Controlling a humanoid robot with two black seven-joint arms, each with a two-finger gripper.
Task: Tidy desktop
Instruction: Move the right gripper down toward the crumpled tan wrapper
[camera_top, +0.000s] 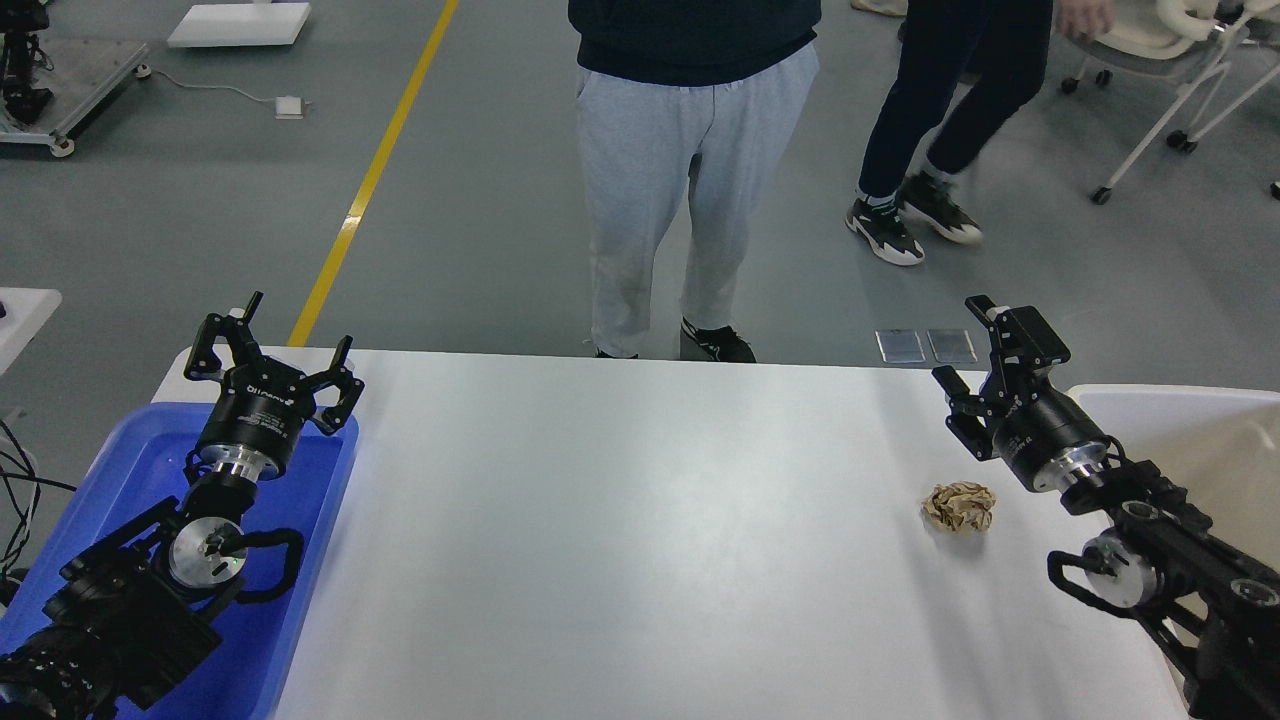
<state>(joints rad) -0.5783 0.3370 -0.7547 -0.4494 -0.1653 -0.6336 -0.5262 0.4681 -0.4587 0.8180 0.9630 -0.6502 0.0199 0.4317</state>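
Note:
The desktop is a wide white tabletop with rounded corners. A crumpled brown paper ball lies on it at the right. My right gripper is open and empty, raised above and behind the ball, a little to its right. My left gripper is open and empty at the far left, over the far end of the blue tray.
An off-white tub stands at the table's right edge. A person in grey trousers stands at the far edge. Another person walks behind. Wheeled chairs stand at the back right.

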